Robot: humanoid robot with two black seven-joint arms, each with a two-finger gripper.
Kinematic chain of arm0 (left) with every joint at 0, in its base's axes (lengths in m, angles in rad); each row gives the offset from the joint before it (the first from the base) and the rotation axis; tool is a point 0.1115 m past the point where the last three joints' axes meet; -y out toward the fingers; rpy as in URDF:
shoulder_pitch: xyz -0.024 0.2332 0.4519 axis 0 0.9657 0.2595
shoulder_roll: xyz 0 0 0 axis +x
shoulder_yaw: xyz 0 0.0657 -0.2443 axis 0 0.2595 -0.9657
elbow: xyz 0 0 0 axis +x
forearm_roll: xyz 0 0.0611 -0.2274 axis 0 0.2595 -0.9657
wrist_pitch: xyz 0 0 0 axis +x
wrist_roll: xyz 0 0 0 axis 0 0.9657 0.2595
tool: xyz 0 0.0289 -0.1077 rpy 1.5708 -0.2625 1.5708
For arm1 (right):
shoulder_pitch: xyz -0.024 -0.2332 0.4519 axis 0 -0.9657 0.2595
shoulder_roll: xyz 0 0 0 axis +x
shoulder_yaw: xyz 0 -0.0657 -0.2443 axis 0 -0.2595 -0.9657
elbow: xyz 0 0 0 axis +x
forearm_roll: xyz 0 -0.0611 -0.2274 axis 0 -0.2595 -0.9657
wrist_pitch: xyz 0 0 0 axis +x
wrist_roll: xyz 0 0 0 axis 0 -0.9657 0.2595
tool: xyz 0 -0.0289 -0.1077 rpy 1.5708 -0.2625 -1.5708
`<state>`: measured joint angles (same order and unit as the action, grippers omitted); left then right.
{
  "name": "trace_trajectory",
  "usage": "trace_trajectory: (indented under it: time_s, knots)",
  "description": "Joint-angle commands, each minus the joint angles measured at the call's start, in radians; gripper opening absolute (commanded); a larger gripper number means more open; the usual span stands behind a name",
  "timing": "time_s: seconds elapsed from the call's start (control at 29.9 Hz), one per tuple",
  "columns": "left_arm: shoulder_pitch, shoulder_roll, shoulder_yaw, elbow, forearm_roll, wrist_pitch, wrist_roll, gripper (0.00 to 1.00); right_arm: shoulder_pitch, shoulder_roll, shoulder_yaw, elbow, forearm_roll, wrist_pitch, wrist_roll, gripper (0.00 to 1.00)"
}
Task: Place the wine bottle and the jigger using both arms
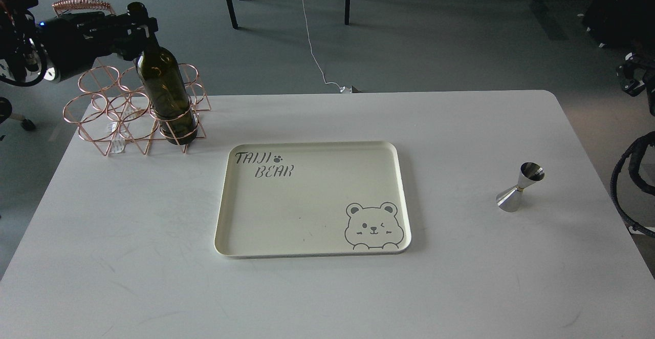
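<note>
The dark olive-green wine bottle (164, 90) stands in the front right ring of a copper wire rack (134, 111) at the table's far left, tilted only slightly. My left gripper (139, 27) comes in from the left and is shut on the bottle's neck just below the mouth. The steel jigger (518, 188) stands alone on the table at the right, leaning a little. Of my right arm only cables and a dark part (634, 75) show at the right edge; its gripper is out of view.
A cream tray (313, 198) printed "TAIJI BEAR" with a bear face lies flat in the table's middle. The white table (128, 257) has rounded far corners. Chair legs and a white cable are on the floor behind.
</note>
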<state>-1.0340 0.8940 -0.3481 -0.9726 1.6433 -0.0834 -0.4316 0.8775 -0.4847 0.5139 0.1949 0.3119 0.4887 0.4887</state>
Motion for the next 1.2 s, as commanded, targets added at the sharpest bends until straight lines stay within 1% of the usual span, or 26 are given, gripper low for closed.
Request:
trace_trajectory:
  time_s: [0.0,0.07,0.17,0.4,0.57,0.73,0.8,0.94,0.97,1.0,1.04,1.17]
  knots:
    - [0.005,-0.001,0.000,0.000,-0.006,0.013,0.004,0.70,0.000,0.000,0.000,0.000,-0.001,0.000,0.000,0.99]
    - [0.011,-0.001,0.000,0.000,-0.017,0.016,0.004,0.72,0.000,0.000,0.000,0.000,0.001,0.000,0.000,0.99]
    - [0.011,0.000,0.000,0.000,-0.022,0.016,0.004,0.73,0.000,0.000,0.000,0.000,-0.001,0.000,0.000,0.99]
    - [0.006,0.000,-0.012,0.000,-0.111,0.046,0.008,0.87,0.000,0.000,0.000,0.000,-0.001,0.000,0.000,0.99]
    - [-0.021,0.017,-0.025,0.000,-0.244,0.051,0.005,0.93,0.000,0.000,0.000,0.000,-0.001,0.000,0.000,0.99]
    - [-0.052,0.059,-0.029,0.006,-0.501,0.053,0.007,0.94,0.001,0.002,0.005,0.001,0.001,0.000,0.000,0.99]
    - [-0.054,0.060,-0.041,0.029,-0.630,0.053,0.007,0.94,0.003,0.002,0.008,0.001,0.001,0.000,0.000,0.99]
    - [-0.052,0.063,-0.055,0.144,-0.965,0.050,0.005,0.97,0.008,0.000,0.011,0.000,0.001,0.000,0.000,0.99]
    - [-0.051,0.063,-0.055,0.175,-1.029,0.047,0.005,0.98,0.008,0.000,0.011,0.000,0.001,0.000,0.000,0.99]
    - [-0.051,0.063,-0.055,0.179,-1.040,0.045,0.005,0.98,0.008,0.000,0.011,0.000,0.001,0.000,0.000,0.99]
    - [-0.047,0.065,-0.055,0.240,-1.159,0.034,0.004,0.98,0.008,-0.003,0.011,0.000,0.001,0.000,0.000,0.99]
    - [-0.017,0.059,-0.052,0.342,-1.390,-0.050,0.001,0.98,0.006,-0.002,0.012,0.000,0.001,0.000,0.000,0.99]
